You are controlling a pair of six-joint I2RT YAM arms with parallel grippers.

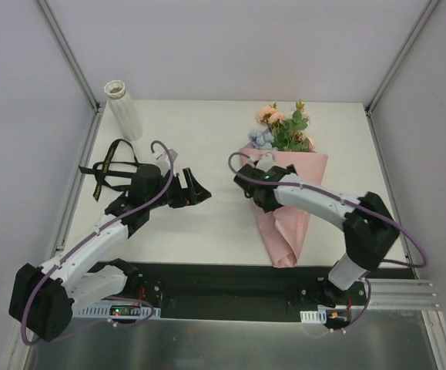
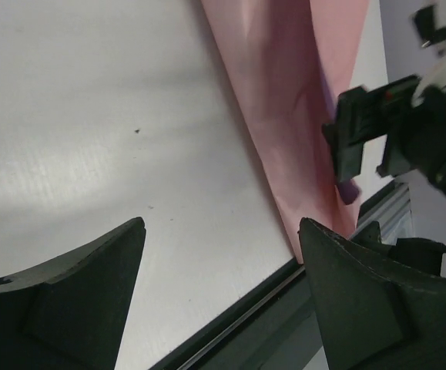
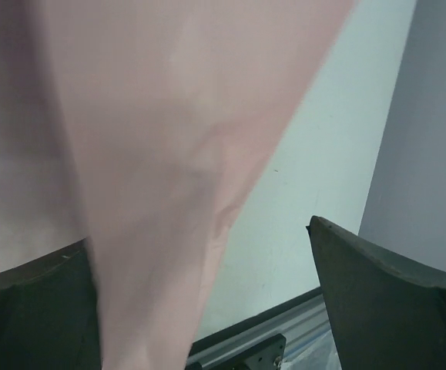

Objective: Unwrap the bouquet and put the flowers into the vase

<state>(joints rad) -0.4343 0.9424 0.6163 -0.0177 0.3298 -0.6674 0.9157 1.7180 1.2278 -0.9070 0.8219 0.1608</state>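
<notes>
1. I am looking for writing first. The black ribbon point(image 1: 108, 171) is carrying gold lettering, but it is showing too small for me to read. I am finding no other labels.
2. The left fingers point(image 2: 221, 227) are standing spread apart, pinching nothing. Mostly bare desk point(image 1: 207, 139) is showing between them.
3. The right fingers point(image 3: 199, 235) are spread wide. Pink paper is hanging across the gap and covering one of them. I cannot tell whether either finger is touching it.
4. The bouquet point(image 1: 288, 208) is lying on the desk under the right fingers. Its pointed end is lying toward the arm bases. It is lying off to the right of the left fingers, apart from them.
5. The flowers point(image 1: 284, 127) are sticking out of the wide far end of the paper, beyond the right fingers. I am seeing peach-pink and pale blue blooms with green leaves.
6. The ribbon is lying on the desk behind the left fingers, on the left side of that arm and well apart from the bouquet.
7. The vase point(image 1: 122, 104) is sitting at the far left corner of the desk, well beyond the left fingers.
</notes>
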